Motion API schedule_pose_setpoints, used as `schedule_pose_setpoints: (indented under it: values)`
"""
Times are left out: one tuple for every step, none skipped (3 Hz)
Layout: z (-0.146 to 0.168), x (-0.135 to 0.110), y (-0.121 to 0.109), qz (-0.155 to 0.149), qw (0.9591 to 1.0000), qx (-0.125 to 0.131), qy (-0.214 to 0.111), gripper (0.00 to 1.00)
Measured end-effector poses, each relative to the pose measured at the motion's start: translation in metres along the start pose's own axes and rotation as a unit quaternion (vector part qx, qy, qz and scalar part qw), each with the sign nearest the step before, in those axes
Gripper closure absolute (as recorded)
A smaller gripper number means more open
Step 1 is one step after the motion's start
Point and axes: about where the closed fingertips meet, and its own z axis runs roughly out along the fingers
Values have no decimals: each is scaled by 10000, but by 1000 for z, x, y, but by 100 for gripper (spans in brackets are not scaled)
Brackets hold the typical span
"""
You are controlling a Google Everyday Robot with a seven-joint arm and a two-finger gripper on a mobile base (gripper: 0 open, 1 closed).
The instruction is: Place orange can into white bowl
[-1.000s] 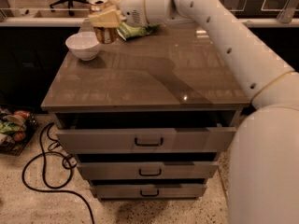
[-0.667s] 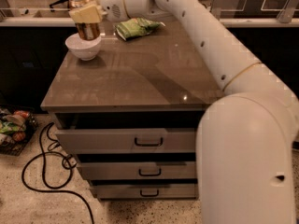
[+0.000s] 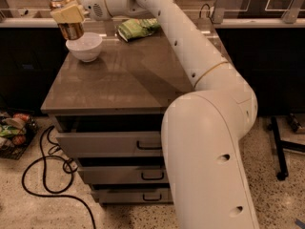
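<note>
Over the cabinet top's [image 3: 119, 85] far-left corner: gripper [image 3: 68, 14] clamped on orange can [image 3: 71, 31], upright, base just above white bowl [image 3: 88, 51]. Green snack bag [image 3: 138, 28] lies near, right of bowl.

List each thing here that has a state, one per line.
gripper: shut on the orange can, just above the white bowl
orange can: held in air, not yet in bowl
white bowl: upright, empty, on cabinet
snack bag: lying on cabinet
top drawer: slightly open
</note>
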Motion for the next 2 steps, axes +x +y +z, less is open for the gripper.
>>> schedule_pose_setpoints:
  values:
    - [0, -3, -1, -21, 10000, 9, -27, 100]
    - [10, 13, -11, 73, 9999, 89, -78, 100]
